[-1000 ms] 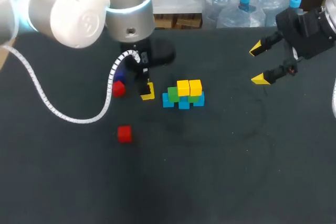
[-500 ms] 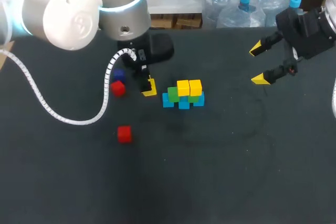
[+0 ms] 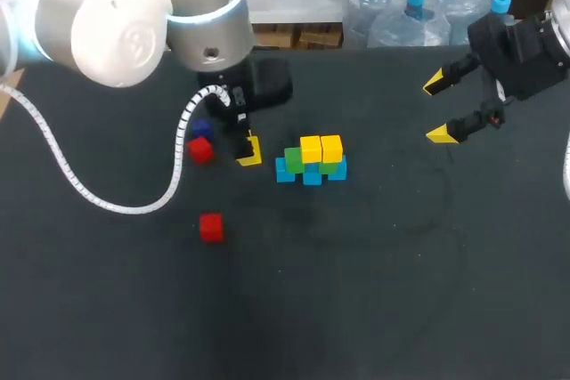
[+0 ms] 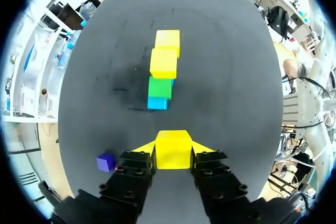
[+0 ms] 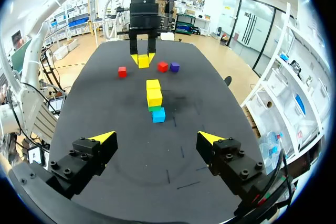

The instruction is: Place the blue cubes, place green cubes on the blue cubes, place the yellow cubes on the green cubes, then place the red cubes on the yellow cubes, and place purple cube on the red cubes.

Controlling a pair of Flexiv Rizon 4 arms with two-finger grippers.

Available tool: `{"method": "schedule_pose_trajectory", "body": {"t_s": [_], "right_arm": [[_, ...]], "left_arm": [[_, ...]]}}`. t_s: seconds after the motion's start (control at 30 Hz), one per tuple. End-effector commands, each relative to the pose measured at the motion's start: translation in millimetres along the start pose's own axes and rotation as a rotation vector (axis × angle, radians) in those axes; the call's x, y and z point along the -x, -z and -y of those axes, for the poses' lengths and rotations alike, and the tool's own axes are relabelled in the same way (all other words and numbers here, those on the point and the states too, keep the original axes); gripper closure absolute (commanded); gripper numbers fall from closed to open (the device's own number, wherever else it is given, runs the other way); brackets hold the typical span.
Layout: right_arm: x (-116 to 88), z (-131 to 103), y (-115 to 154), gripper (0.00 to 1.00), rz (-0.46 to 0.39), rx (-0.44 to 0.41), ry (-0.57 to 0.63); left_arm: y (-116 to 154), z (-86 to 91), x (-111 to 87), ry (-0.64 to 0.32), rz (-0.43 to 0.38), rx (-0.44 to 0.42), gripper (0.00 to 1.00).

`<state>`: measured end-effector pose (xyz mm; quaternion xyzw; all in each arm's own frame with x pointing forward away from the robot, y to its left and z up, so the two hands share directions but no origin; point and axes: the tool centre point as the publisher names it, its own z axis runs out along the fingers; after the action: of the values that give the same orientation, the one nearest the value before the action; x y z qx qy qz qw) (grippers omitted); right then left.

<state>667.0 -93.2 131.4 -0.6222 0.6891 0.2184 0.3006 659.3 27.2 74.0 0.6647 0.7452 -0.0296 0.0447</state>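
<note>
Cube stack (image 3: 312, 163): blue, green, two yellow layers up
Left gripper (image 4: 173, 148): pinching small yellow cube (image 4: 172, 153) beside the stack
Right gripper (image 5: 156, 138): spread, empty
Pending: small red cubes (image 3: 201, 150) (image 3: 211, 227), small purple cube (image 4: 106, 162)

Dark table (image 3: 374, 291) bearing blue cubes (image 3: 311, 176), two red cubes (image 3: 211, 227), purple cube (image 3: 200, 128)

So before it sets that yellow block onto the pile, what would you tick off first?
1. Held yellow cube pinched from both sides by the left end effector: ok.
2. Top of the end green cube is bare and free to take a cube: ok.
3. The two placed yellow cubes sit squarely on the stack: ok.
4. Held cube lined up above that green cube: not ok, it is off to the side of the stack.
5. Right end effector open and well away from the stack: ok.
6. Loose red cubes out of the path to the stack: ok.
</note>
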Motion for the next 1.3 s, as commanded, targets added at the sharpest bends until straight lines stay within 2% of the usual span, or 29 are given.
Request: {"method": "schedule_pose_trajectory", "body": {"t_s": [0.03,0.2,0.4,1.3], "right_arm": [[-0.2,-0.3,-0.2,0.0,0.002,-0.001,0.001],[-0.2,-0.3,-0.2,0.0,0.002,-0.001,0.001],[-0.2,-0.3,-0.2,0.0,0.002,-0.001,0.001],[-0.2,-0.3,-0.2,0.0,0.002,-0.001,0.001]], "left_arm": [[6.6,-8.0,19.8,-0.016,-0.061,-0.004,1.0],[4.0,-18.0,35.1,-0.057,-0.064,-0.009,1.0],[-3.7,-18.0,43.7,-0.078,-0.067,-0.027,1.0],[-13.2,-20.1,54.3,-0.084,-0.065,-0.043,1.0]]}}
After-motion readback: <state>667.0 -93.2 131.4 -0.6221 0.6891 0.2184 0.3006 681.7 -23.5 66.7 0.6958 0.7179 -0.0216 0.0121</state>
